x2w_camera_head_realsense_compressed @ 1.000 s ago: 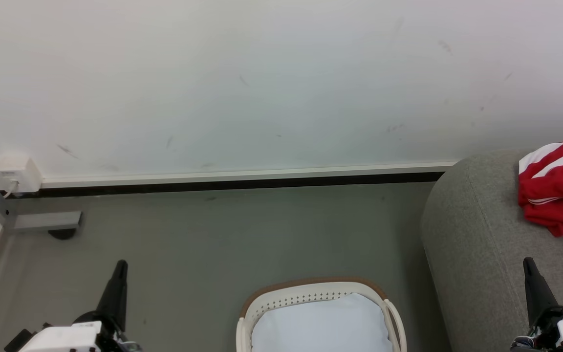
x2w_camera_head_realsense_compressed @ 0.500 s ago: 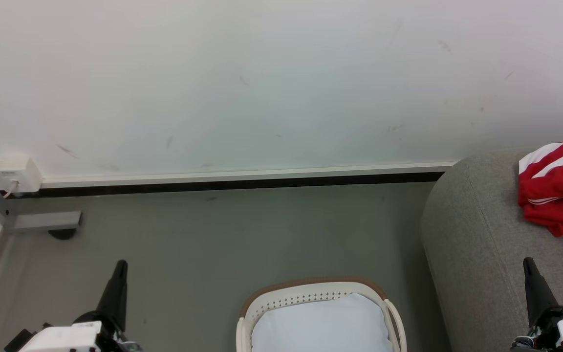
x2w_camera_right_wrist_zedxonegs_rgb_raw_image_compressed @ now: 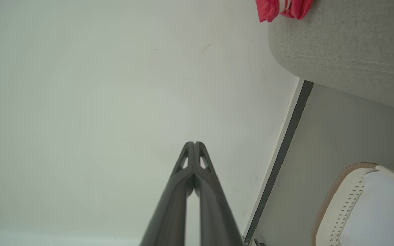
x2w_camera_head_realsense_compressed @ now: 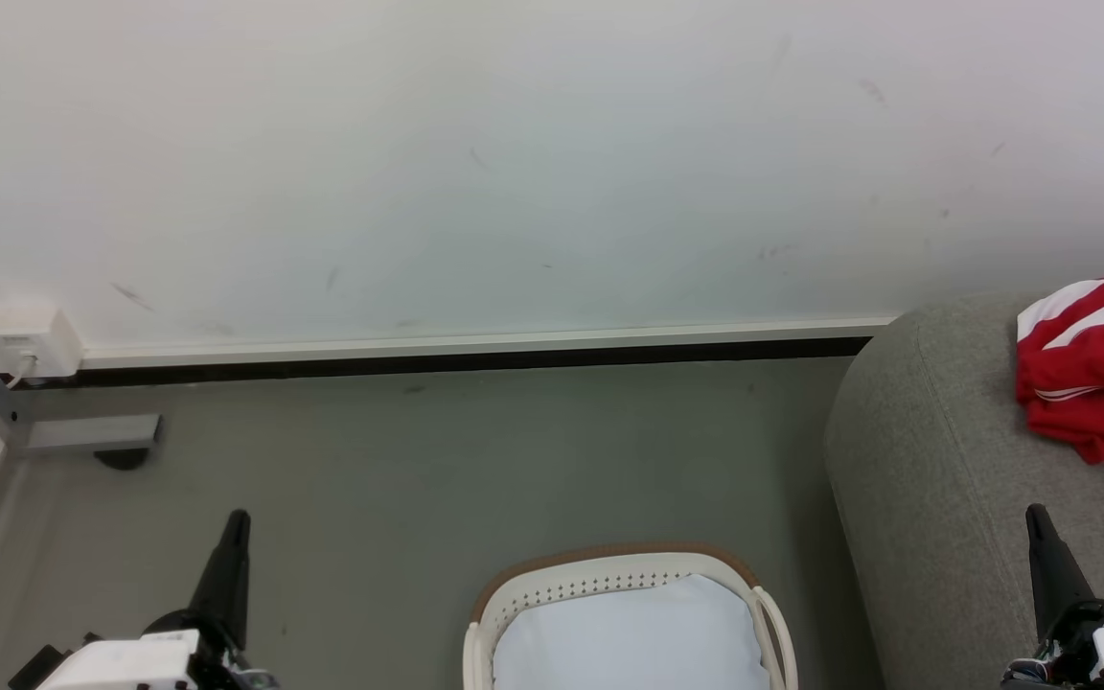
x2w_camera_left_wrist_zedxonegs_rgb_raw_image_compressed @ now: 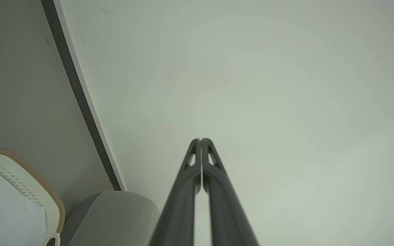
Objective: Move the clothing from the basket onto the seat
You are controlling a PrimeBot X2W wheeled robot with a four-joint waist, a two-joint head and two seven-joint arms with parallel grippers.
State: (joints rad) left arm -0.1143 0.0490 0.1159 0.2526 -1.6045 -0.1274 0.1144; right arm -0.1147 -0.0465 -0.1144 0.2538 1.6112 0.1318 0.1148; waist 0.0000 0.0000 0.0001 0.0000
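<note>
Left claw [x2w_camera_left_wrist_zedxonegs_rgb_raw_image_compressed: 200, 140]: two long dark fingers pressed together along their length, with nothing between them, pointing at a plain pale wall [x2w_camera_left_wrist_zedxonegs_rgb_raw_image_compressed: 268, 85]. In the head view it rises from the lower left corner, seen against the grey floor [x2w_camera_head_realsense_compressed: 418, 460] and well apart from everything else. Right claw [x2w_camera_right_wrist_zedxonegs_rgb_raw_image_compressed: 194, 143] is likewise closed and empty, its fingers meeting at the tips. In the head view it stands at the lower right, seen against the front part of a large grey woven-fabric seat [x2w_camera_head_realsense_compressed: 926, 498] with a rounded corner.

Between the two claws, at the bottom middle of the head view, an oval cream-white plastic basket [x2w_camera_head_realsense_compressed: 609, 554] with perforated sides and a brown rim sits on the floor, just beside the left side of the seat. A plain white-bluish cloth [x2w_camera_head_realsense_compressed: 629, 632] lies inside it.

The clothing [x2w_camera_head_realsense_compressed: 1089, 374] — bright red soft fabric with white stripes and panels — lies crumpled on top of the seat, toward the wall, cut off by the right edge of the view and apart from the right claw.

Farther out, a white skirting strip [x2w_camera_head_realsense_compressed: 475, 340] with a dark line under it runs along the foot of the wall. A small white socket box [x2w_camera_head_realsense_compressed: 30, 340] is fixed at its left end.
</note>
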